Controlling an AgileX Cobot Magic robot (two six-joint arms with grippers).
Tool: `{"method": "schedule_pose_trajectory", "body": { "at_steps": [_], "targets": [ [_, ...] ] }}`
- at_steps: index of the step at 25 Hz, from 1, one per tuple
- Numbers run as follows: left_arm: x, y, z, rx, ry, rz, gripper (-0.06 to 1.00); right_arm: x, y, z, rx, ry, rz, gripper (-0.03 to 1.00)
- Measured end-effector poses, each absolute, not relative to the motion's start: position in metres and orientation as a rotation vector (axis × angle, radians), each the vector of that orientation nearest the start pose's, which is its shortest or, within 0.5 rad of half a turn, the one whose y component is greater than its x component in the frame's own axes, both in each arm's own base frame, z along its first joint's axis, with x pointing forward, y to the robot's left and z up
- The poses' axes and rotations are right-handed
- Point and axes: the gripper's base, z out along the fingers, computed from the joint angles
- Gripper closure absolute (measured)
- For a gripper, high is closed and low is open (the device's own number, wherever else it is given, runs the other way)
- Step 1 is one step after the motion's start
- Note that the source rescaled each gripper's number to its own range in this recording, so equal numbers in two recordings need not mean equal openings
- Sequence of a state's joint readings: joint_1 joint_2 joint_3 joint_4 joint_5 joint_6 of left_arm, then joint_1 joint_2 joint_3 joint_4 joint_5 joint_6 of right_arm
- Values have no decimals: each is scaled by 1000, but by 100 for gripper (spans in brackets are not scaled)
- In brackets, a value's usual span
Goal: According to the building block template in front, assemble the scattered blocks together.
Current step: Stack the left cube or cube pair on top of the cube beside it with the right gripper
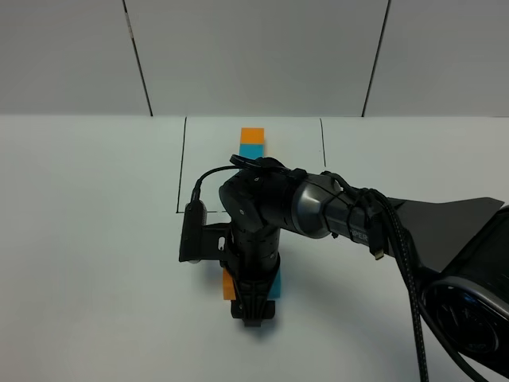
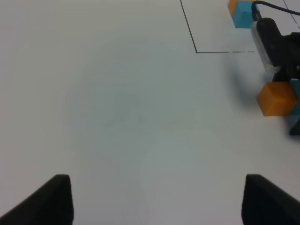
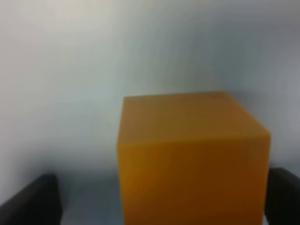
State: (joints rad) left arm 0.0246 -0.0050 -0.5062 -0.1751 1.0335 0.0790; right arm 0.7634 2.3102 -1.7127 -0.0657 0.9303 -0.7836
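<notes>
Filling our right wrist view, the orange cube [image 3: 192, 159] sat between the fingers of our right tool [image 1: 253, 312], a dark fingertip [image 3: 33, 199] showing low on either side of it. We could not tell from these views whether the fingers pressed on the cube or merely stood around it. From the high camera we saw that orange cube on one side of the tool and the cyan-blue cube [image 1: 274, 284] on the other, both largely hidden under the wrist. In the left wrist view the two seemed to touch.

Beyond the tool, inside the thin black outline [image 1: 182, 167] on the white desk [image 1: 87, 239], stood the building block template [image 1: 252, 142], orange behind cyan.

Our left tool [image 2: 157, 199] hung spread wide and empty over bare desk, well apart from the blocks.

We judged the joining nearly done; matching the template's order looked unfinished.
</notes>
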Motion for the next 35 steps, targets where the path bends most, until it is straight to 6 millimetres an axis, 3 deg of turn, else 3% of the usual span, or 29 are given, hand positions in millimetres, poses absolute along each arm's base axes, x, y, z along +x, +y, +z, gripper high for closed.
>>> {"method": "schedule_pose_trajectory", "body": {
  "at_steps": [3, 8, 14, 19, 24, 29, 35],
  "targets": [
    [-6, -14, 282, 61, 1996, -142, 39, 337, 316, 112, -2113, 2124, -81, 44],
    [-6, -14, 282, 61, 1996, -142, 39, 338, 317, 112, -2093, 2123, -79, 97],
    [-6, -14, 282, 61, 1996, -142, 39, 340, 318, 115, -1914, 2264, -73, 96],
    [-6, -14, 282, 61, 1996, -142, 39, 351, 325, 137, -1315, 2608, -34, 96],
    [-6, -14, 282, 61, 1996, -142, 39, 359, 316, 153, -769, 2846, -59, 96],
    [-6, -14, 282, 61, 1996, -142, 39, 369, 301, 144, -416, 2953, -72, 96],
    [-6, -14, 282, 61, 1996, -142, 39, 370, 305, 132, -134, 3001, 19, 96]
  ]
}}
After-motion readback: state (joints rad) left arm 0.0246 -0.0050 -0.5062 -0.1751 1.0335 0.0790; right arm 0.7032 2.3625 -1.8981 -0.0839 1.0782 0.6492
